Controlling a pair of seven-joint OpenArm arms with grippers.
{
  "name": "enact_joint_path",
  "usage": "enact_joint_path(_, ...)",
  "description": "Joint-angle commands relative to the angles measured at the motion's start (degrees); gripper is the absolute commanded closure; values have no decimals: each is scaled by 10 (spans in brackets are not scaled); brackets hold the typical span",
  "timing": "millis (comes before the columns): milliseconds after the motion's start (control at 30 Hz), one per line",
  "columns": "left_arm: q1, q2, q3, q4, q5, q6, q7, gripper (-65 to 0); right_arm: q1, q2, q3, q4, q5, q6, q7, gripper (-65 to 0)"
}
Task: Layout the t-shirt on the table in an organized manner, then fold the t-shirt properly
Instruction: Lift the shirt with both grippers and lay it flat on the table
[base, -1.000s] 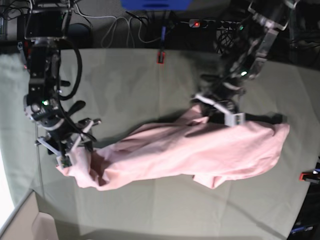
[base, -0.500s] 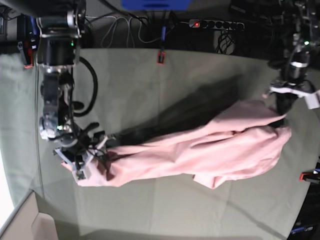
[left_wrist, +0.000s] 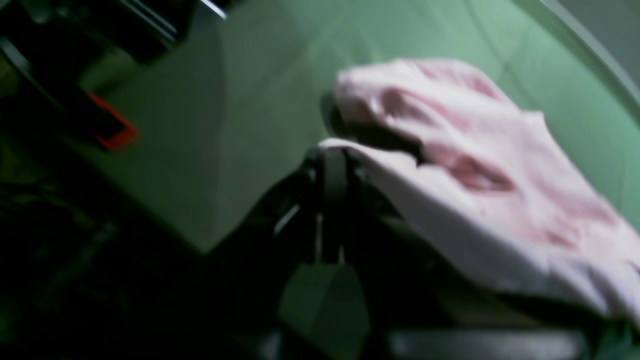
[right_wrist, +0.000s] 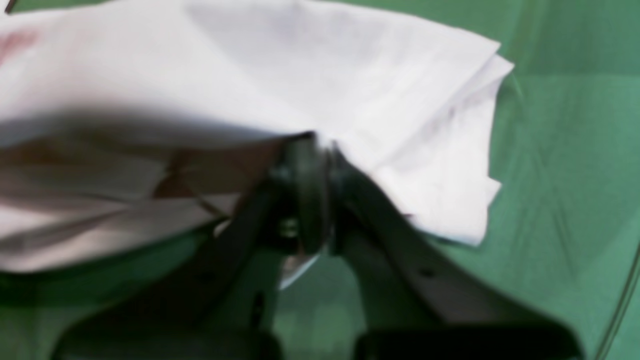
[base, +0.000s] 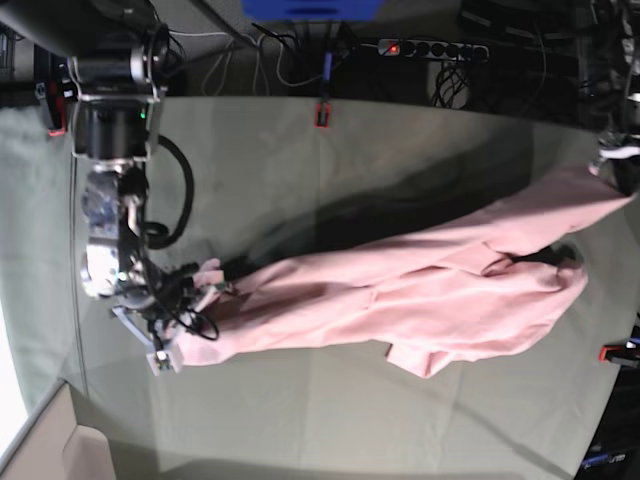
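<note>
T-shirt (base: 420, 290) between two clamped grippers

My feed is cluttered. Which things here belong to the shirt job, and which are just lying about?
Job:
t-shirt
table
left gripper, shut on the t-shirt
right gripper, shut on the t-shirt

Lying about:
power strip
red clamps
cables

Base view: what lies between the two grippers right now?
In the base view, only the pink t-shirt spans from the right gripper to the left gripper, stretched over the table; both are shut on it.
</note>
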Motion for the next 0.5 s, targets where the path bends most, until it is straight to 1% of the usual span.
enact_joint_path(0, -1, -9, -17, 12, 1, 0, -21, -2, -1, 12, 2, 39, 3, -2, 13, 0)
enact_joint_path(133, -52, -14, -30, 10, 5, 0, -19, -2, -57, 15, 0, 177, 4, 1, 13, 0)
enact_joint_path(233, -95, -15, -27, 6, 6, 0, -19, -2, -73, 15, 0, 260, 4, 31, 12, 0)
enact_joint_path(333, -162, -29, -11, -8, 6, 0, -12, -2, -68, 15, 1, 309, 4, 35, 12, 0)
enact_joint_path(400, -222, -52, 2, -11, 6, 0, 19, -2, -47, 16, 2, 315, 3, 35, 12, 0)
enact_joint_path(467, -280, -65, 10, -11, 6, 1, 59, -2, -24, 19, 2, 315, 3, 35, 12, 0)
